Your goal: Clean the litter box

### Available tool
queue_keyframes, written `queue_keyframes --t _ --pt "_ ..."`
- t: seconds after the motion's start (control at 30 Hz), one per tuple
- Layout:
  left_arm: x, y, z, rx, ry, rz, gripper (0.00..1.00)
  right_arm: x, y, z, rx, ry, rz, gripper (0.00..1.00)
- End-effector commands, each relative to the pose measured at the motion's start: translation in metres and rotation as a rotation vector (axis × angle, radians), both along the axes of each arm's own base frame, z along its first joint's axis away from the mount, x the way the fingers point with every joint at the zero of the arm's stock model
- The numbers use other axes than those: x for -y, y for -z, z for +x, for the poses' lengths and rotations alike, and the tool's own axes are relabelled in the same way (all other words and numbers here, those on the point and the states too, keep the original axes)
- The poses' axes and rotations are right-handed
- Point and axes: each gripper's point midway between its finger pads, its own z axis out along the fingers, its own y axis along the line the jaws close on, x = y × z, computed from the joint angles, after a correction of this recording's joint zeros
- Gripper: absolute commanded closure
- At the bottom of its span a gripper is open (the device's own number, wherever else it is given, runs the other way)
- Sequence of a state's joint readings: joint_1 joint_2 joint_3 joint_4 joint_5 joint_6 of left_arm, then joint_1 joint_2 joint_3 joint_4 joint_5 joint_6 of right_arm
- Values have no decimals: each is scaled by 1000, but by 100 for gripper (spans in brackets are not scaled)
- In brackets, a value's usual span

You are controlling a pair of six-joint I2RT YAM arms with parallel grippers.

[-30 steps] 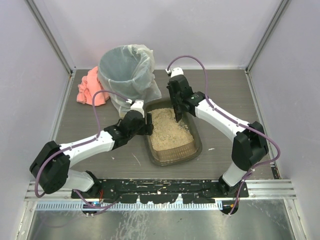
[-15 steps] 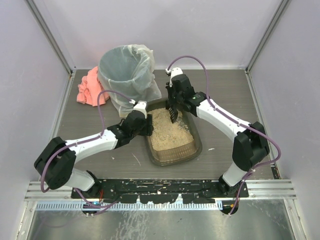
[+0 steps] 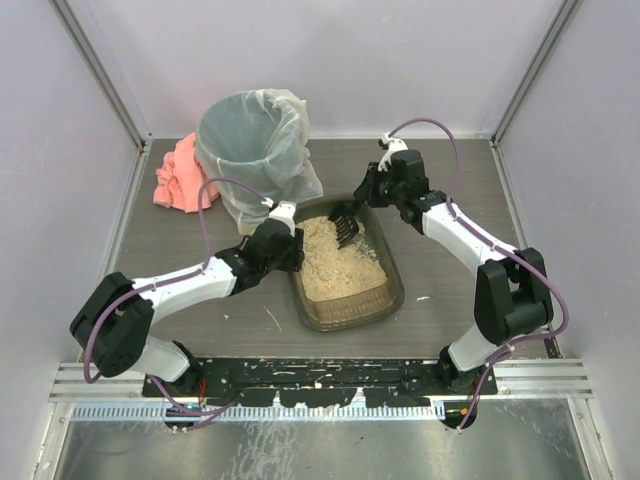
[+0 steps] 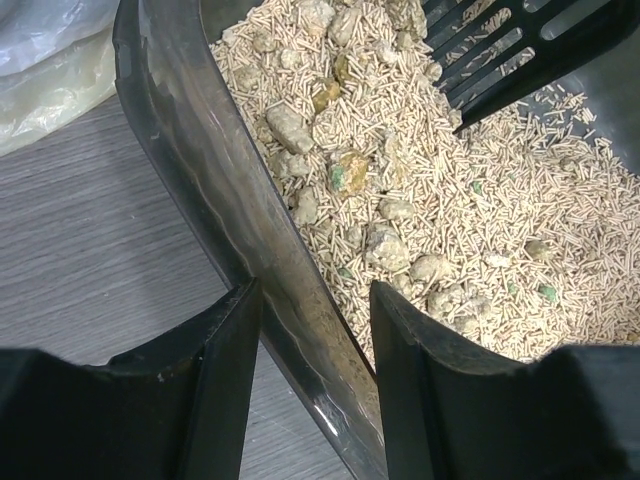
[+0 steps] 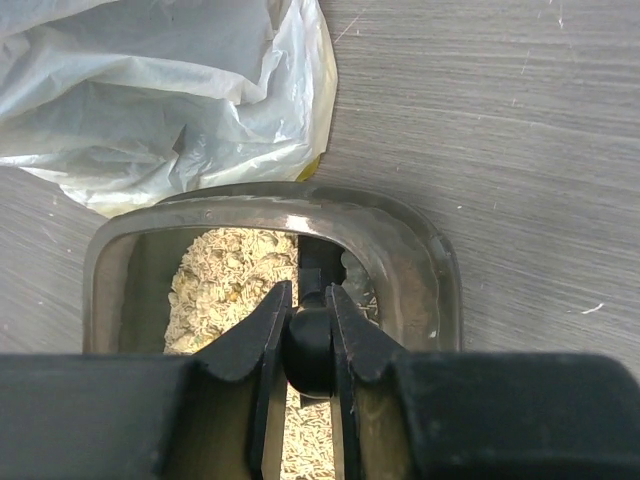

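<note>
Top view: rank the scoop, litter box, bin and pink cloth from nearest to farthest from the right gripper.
From the right gripper:
1. scoop, held in it.
2. litter box, just under the scoop.
3. bin, to the left.
4. pink cloth, far left, beyond the bin.

a: how do the two arms stand?
b: the left arm (image 3: 180, 285) reaches forward and low, and the left gripper (image 4: 315, 300) is closing on the litter box (image 4: 200, 170) wall.
a: and the right arm (image 3: 455, 230)?
b: bent at the elbow, wrist turned left, the right gripper (image 5: 308, 300) closed on the scoop (image 4: 530, 45) handle.
</note>
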State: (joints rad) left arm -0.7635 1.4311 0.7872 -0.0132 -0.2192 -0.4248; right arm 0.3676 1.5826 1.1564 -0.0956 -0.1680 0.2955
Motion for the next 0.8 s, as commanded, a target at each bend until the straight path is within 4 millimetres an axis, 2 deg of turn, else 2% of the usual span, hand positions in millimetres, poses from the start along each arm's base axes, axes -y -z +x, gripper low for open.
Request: queue_keyframes --t 0.0,0.33,0.43,0.67,0.77 --pt "26 -14 3 14 88 -64 53 -18 -4 -17 -50 -79 162 99" --pt "29 -11 1 0 112 -60 55 -20 14 -35 -117 -8 298 99" --pt "28 -13 1 3 110 -59 55 -10 18 -37 -108 47 296 99" --pt "20 -24 1 28 88 -52 53 11 -4 -43 -65 127 418 99" --pt "16 -32 0 39 81 -51 48 20 -15 -48 -47 152 484 99"
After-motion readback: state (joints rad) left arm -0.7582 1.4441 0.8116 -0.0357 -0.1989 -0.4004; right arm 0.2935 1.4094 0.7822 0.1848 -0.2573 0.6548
